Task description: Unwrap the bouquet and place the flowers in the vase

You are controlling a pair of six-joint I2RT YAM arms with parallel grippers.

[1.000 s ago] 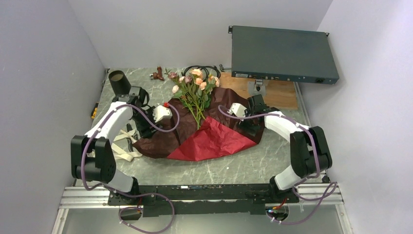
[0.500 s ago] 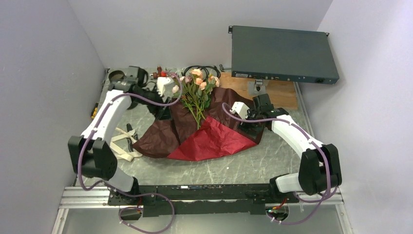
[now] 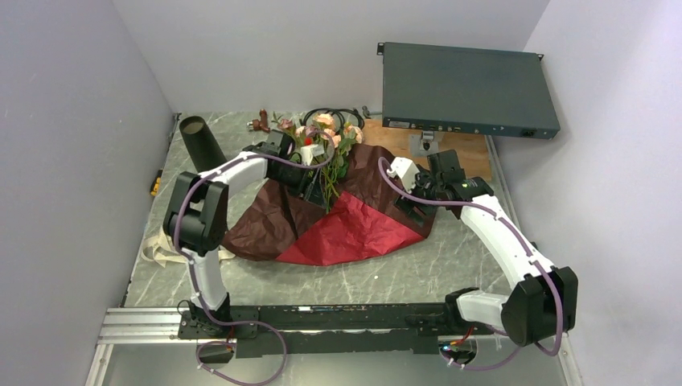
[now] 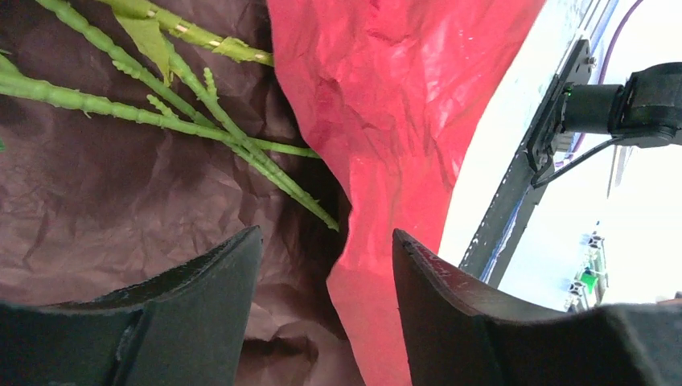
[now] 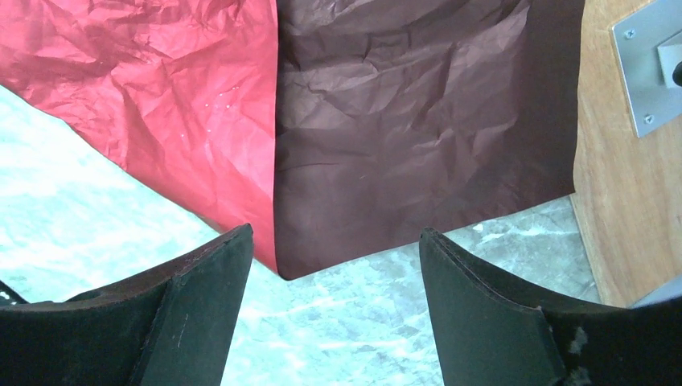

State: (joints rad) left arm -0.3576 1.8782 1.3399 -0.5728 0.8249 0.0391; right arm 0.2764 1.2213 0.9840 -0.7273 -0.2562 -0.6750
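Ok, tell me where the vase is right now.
In the top view, the vase sits at the far-left corner of the table, left of the flowers lying on the unfolded paper.

Grey marbled bench (image 3: 386, 277) enclosed by plain, pale lilac-grey walls (image 3: 265, 48). Wooden board (image 3: 470, 157) at far right, with a dark flat metal case (image 3: 466, 88) raised above it. Aluminium rail (image 3: 137, 326) along near edge. Lighting even and diffuse.

Even bright light, soft shadows, left wrist background overexposed
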